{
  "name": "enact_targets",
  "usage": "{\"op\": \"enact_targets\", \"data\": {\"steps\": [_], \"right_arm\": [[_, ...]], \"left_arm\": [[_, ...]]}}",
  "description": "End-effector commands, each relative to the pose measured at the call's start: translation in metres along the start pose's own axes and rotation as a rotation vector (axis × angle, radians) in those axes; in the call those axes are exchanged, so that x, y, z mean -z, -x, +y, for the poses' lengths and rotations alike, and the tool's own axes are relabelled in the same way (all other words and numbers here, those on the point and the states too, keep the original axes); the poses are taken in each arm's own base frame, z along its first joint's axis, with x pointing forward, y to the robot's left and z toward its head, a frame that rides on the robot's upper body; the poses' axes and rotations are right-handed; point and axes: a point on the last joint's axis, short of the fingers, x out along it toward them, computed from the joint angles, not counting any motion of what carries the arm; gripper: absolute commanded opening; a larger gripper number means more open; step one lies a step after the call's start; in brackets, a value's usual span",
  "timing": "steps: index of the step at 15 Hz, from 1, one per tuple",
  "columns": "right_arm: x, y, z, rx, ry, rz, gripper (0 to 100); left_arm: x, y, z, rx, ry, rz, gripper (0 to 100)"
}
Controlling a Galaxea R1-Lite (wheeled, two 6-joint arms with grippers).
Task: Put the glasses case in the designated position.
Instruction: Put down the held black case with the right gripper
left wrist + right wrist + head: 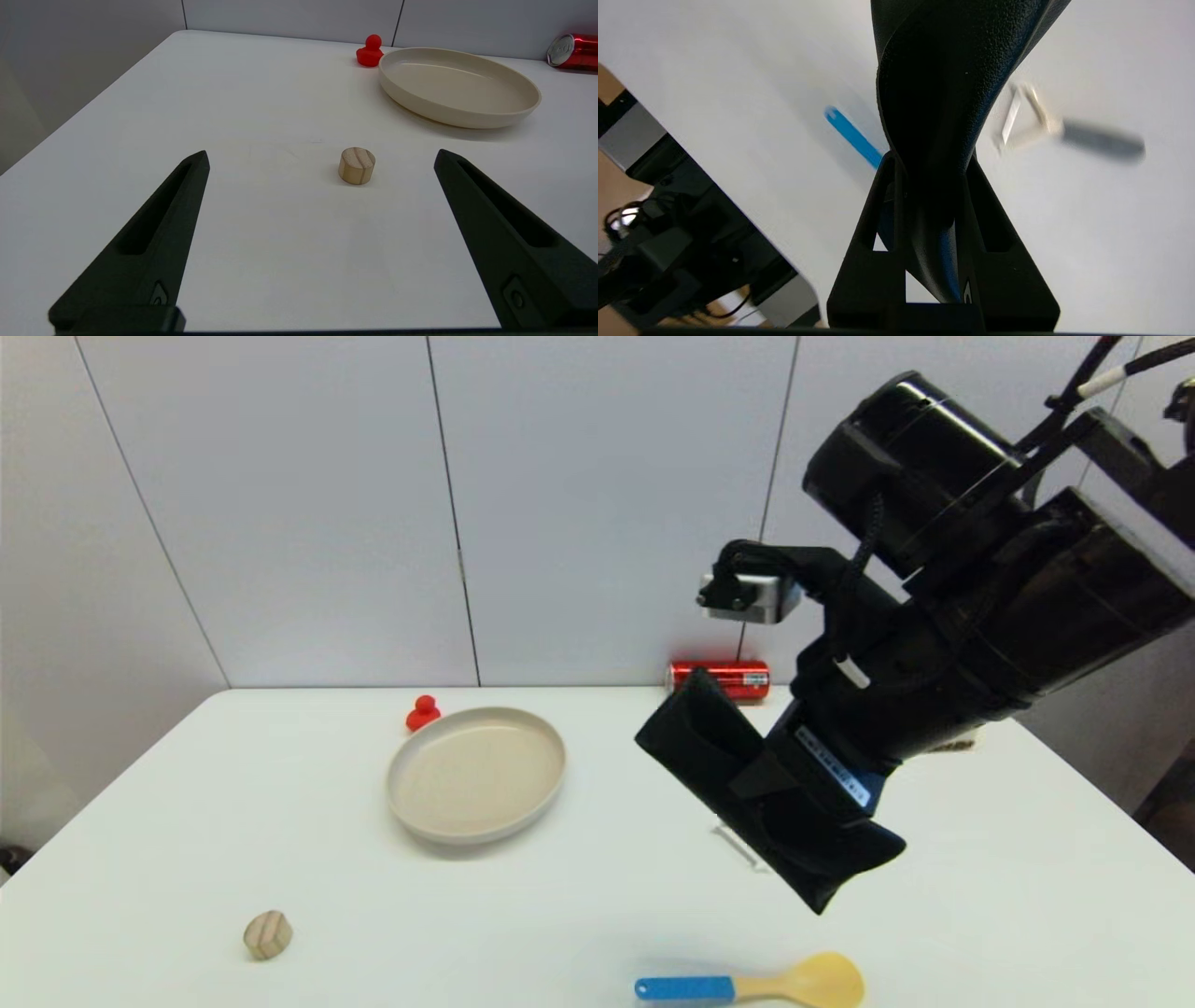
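Black leatherette fills the middle of the head view: the glasses case (747,784) hangs above the white table (280,803), clamped by the right gripper (794,775), which grips it across the middle. Its long axis runs on a slant, the far end up toward the red can (719,676) and the near end down toward the spoon (756,987). It touches nothing below. A beige plate (476,773) lies well apart to the robot's left, with a red duck (422,713) behind it and a wooden block (268,934) near the front. Which spot is the designated one, I cannot tell.

From the left wrist, the left gripper (322,163) is spread wide and empty, low over the table, the wooden block between its 2 fingers but farther off.

From the right wrist, the 2 fingers (878,224) pinch the case narrowly across its short side. Only the right arm can place it, so lowering it must level that slanted axis.
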Motion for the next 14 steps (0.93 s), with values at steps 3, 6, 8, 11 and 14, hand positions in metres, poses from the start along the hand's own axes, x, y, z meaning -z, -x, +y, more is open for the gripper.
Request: {"op": "enact_targets", "data": {"steps": [3,6,8,11,14], "right_arm": [[-0.031,-0.066,0.028,-0.055,0.161,-0.051,0],[-0.042,-0.087,0.05,-0.093,0.232,-0.098,0],[-0.047,-0.097,0.064,-0.112,0.28,-0.129,0],[-0.056,-0.107,0.083,-0.131,0.333,-0.188,0],[-0.062,-0.113,0.091,-0.131,0.396,-0.222,0]], "left_arm": [[0.0,0.0,0.0,-0.001,0.001,-0.001,100],[0.0,0.0,0.0,-0.001,0.001,-0.001,100],[0.0,0.0,0.0,-0.001,0.001,0.002,100],[0.0,0.0,0.0,0.0,0.001,-0.001,100],[0.0,0.0,0.0,0.0,0.001,0.003,100]]}}
